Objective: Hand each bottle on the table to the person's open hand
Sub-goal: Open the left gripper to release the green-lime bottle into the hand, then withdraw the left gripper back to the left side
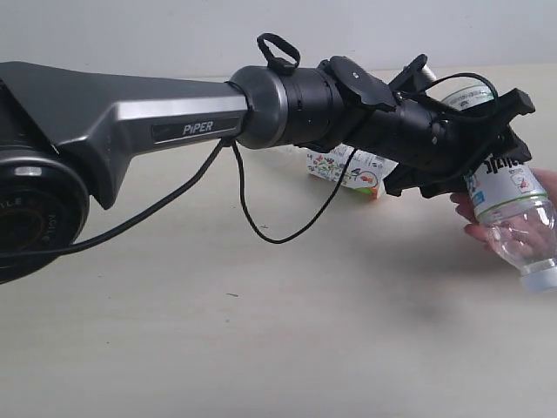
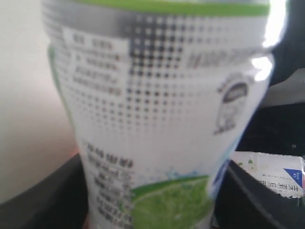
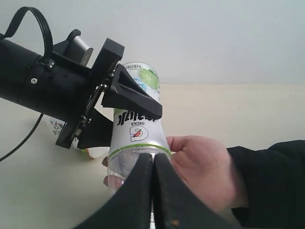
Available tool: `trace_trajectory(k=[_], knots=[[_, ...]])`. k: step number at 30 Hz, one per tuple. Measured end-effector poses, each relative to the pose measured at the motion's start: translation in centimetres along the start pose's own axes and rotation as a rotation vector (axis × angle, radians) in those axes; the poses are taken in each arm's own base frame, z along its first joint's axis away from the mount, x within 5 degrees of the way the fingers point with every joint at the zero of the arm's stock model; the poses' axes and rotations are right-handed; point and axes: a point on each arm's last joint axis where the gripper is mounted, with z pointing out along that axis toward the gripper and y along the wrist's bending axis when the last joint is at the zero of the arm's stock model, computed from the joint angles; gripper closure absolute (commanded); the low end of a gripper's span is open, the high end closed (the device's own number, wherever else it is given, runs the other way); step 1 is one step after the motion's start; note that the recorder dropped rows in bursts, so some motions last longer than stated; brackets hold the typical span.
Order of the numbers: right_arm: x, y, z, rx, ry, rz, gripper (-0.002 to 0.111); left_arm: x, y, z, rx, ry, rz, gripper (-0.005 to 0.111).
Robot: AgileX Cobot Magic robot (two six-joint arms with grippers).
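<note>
While being cupped by the person's open hand point(image 3: 200, 167), the bottle point(image 1: 512, 207) is being released at its label by the left gripper point(image 1: 494, 144); the right gripper point(image 3: 153, 164) is being held closed.

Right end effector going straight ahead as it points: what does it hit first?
Probably the green-labelled bottle being released by the left end effector; the person's hand sits just beside it.

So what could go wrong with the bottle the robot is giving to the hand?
The lime-label bottle hangs cap-down over the table, the person's hand at its clear lower part. If the left gripper lets go before the hand holds firmly, it could slip and drop. Pulling early might dent the bottle.
</note>
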Motion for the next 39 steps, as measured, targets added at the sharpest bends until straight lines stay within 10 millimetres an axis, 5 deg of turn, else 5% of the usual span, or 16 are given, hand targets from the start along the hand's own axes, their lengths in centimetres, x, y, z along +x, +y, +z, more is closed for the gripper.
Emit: trace_trajectory(k=[6, 19, 29, 32, 39], knots=[[0.0, 0.0, 0.0, 0.0, 0.0, 0.0, 0.108, 0.0, 0.0, 0.1, 0.002, 0.001, 0.04, 0.022], [0.0, 0.0, 0.0, 0.0, 0.0, 0.0, 0.108, 0.0, -0.1, 0.0, 0.004, 0.003, 0.148, 0.023], [0.0, 0.0, 0.0, 0.0, 0.0, 0.0, 0.108, -2.8, -0.7, -3.7, 0.032, 0.056, 0.202, 0.024], [0.0, 0.0, 0.0, 0.0, 0.0, 0.0, 0.108, -4.0, -0.3, -5.2, 0.026, 0.081, 0.218, 0.033], [0.0, 0.0, 0.0, 0.0, 0.0, 0.0, 0.108, -6.3, 0.0, -9.1, 0.016, 0.14, 0.253, 0.08]])
